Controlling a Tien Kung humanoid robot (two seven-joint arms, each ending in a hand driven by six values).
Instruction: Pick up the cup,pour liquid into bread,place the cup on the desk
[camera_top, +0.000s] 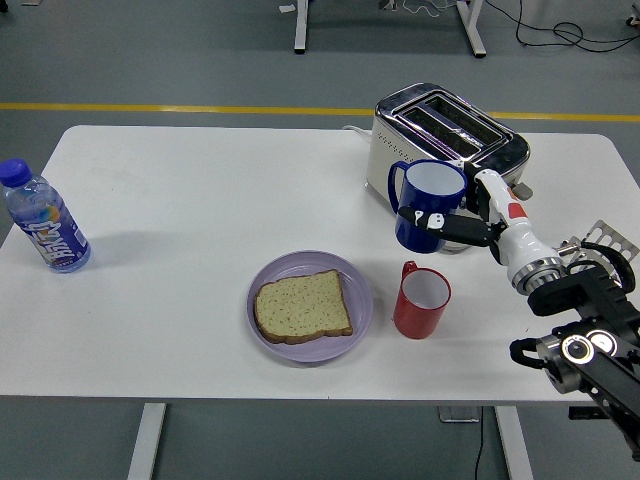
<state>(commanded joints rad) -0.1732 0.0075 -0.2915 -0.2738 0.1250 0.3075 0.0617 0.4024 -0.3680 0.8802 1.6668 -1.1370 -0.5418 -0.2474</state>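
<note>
My right hand is shut on a dark blue cup with a white inside. The cup stands nearly upright in front of the toaster, held well clear of the table. A slice of brown bread lies on a lilac plate left of and nearer than the cup. A red cup stands upright just right of the plate, below the blue one. The white and black forearm runs in from the lower right. No left arm shows.
A chrome toaster stands right behind the blue cup. A silver toast rack sits at the right edge, close to my wrist. A blue-capped water bottle stands at the far left of the white table.
</note>
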